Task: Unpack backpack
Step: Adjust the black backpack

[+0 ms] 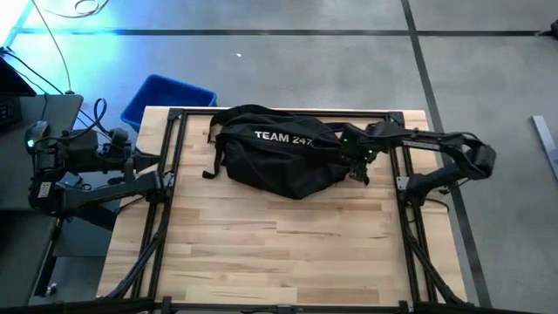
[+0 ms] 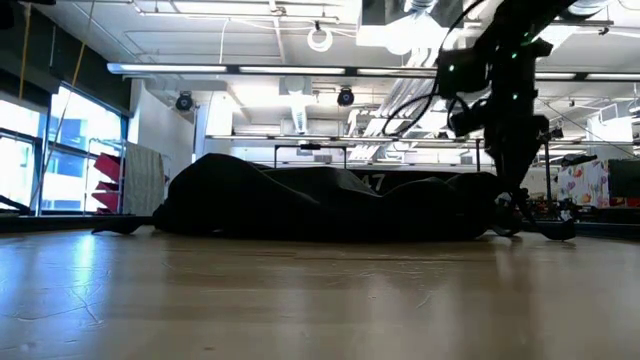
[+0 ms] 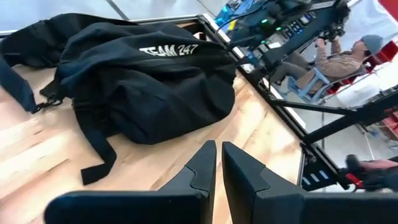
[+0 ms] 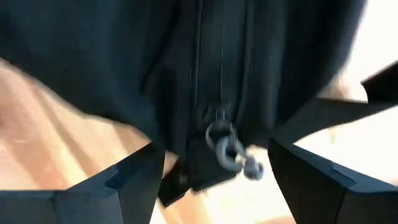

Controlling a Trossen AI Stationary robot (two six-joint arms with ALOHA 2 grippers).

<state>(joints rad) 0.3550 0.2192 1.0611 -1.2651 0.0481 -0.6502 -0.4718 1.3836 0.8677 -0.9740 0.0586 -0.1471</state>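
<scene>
Two arms are at the table (image 1: 279, 253), and only the right one is at the backpack (image 1: 279, 161). Nearest to the low camera there is bare wooden table top; the backpack lies behind it, in the far half, as a low black heap. Seen from above, its long axis runs across the table from left to right, parallel to the far edge. The white "TEAM 247" lettering (image 1: 282, 137) is on the upper face and reads upright from the near side. One strap (image 1: 212, 157) hangs out at the left end of the backpack and lies on the wood.

The right gripper (image 1: 359, 166) is at the right end of the backpack, just above the fabric. In its wrist view the two fingers (image 4: 130, 177) stand wide apart with the dark fabric between them. A zipper line runs down the fabric there, and a small metal zipper pull (image 4: 227, 148) hangs between the fingers. The fingers hold nothing; the pull is free in the gap.

The left gripper (image 3: 219, 165) waits at the left edge of the table, well apart from the backpack, and looks toward it. Its fingers are pressed together and have hold of nothing.

Beyond the far left corner of the table stands a blue bin (image 1: 167, 100) on the floor. In the left wrist view a seated person (image 3: 341, 59) shows far behind the table.
</scene>
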